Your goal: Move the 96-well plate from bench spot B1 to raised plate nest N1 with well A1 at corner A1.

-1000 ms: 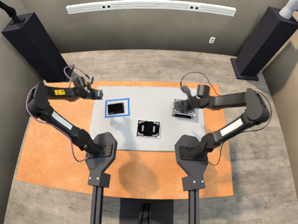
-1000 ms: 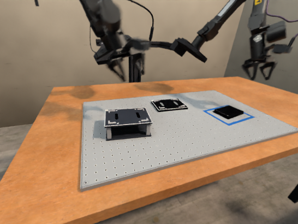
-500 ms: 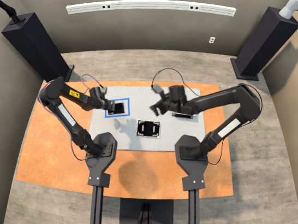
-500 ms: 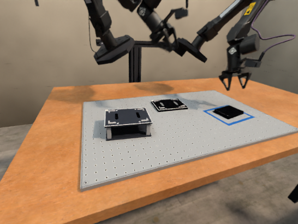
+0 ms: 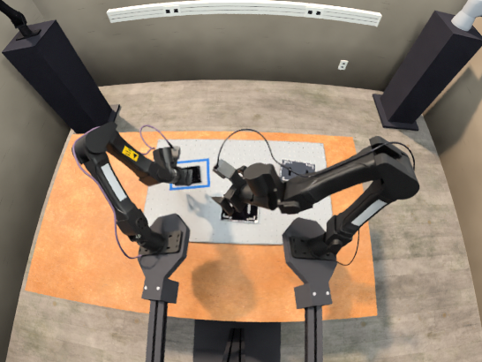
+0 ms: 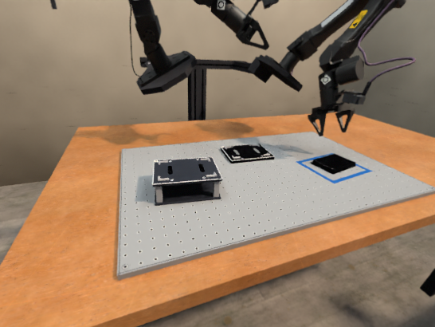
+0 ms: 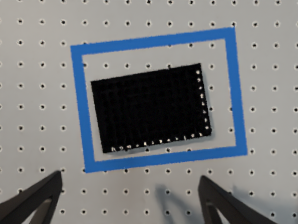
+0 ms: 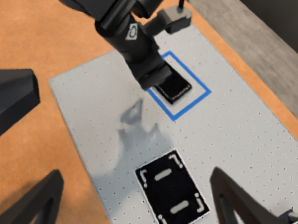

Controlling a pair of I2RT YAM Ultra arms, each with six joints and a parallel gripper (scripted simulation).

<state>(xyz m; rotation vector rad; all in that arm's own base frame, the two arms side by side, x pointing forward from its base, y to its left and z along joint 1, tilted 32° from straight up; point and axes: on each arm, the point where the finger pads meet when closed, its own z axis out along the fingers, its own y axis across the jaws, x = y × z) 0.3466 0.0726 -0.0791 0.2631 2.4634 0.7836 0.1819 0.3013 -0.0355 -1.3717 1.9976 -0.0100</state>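
The black 96-well plate lies flat inside the blue outline of B1, turned slightly in the left wrist view. Its cut corner cannot be made out. My left gripper is open and empty, above the board near B1; its fingers straddle a place just below the plate in its wrist view. My right gripper is open and empty, high above the middle. The raised nest N1 is empty; its A1 mark is not legible.
A low black nest with pale corner locators stands between B1 and N1, nearer the arm bases. The right arm reaches over it and partly hides it in the top view. The left arm is above the board's left half, and the right arm reaches across the right half to the middle.
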